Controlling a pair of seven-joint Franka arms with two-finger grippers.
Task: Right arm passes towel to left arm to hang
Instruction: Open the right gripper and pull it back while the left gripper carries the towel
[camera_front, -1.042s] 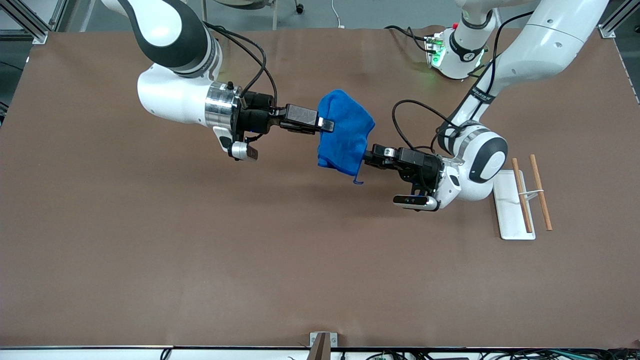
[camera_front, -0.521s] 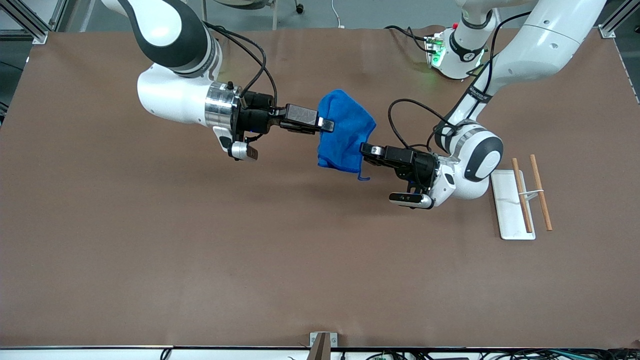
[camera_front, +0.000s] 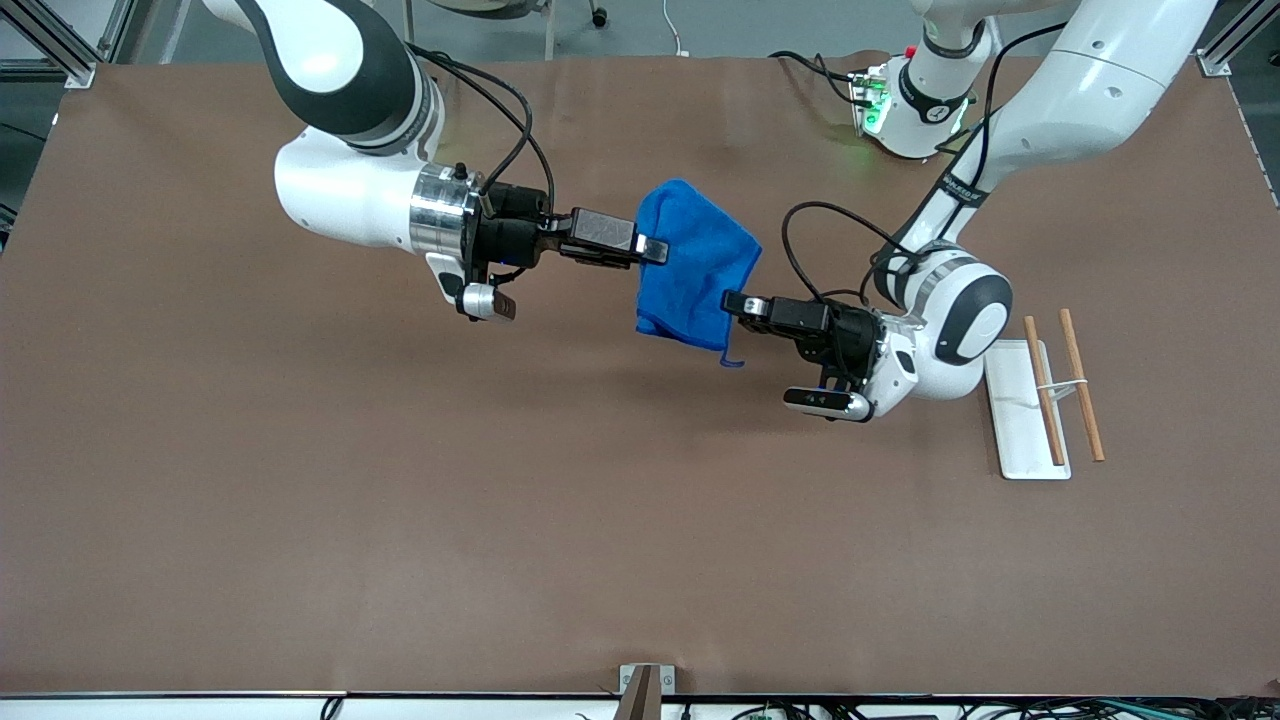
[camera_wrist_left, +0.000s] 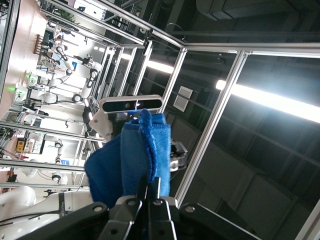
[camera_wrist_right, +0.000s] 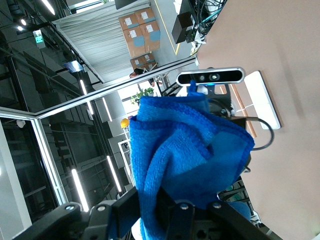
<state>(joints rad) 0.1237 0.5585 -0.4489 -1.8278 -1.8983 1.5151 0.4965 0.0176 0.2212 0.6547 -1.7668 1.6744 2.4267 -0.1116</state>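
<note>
The blue towel (camera_front: 690, 270) hangs in the air over the middle of the table, held between both grippers. My right gripper (camera_front: 652, 248) is shut on the towel's upper part; in the right wrist view the towel (camera_wrist_right: 185, 150) bunches between its fingers (camera_wrist_right: 122, 202). My left gripper (camera_front: 733, 301) is at the towel's lower edge toward the left arm's end, shut on that edge. In the left wrist view the towel (camera_wrist_left: 125, 165) rises from between the nearly touching fingers (camera_wrist_left: 143, 186). The towel's small loop (camera_front: 730, 358) dangles below the left gripper.
A flat white base (camera_front: 1015, 440) with two wooden rods (camera_front: 1082, 385) lies on the brown table (camera_front: 400, 500) toward the left arm's end, beside the left arm's wrist. It also shows in the right wrist view (camera_wrist_right: 265, 102).
My left gripper moved in to the towel's lower edge, then drew slightly back toward its own end, pulling that edge outward. The right arm has not moved.
</note>
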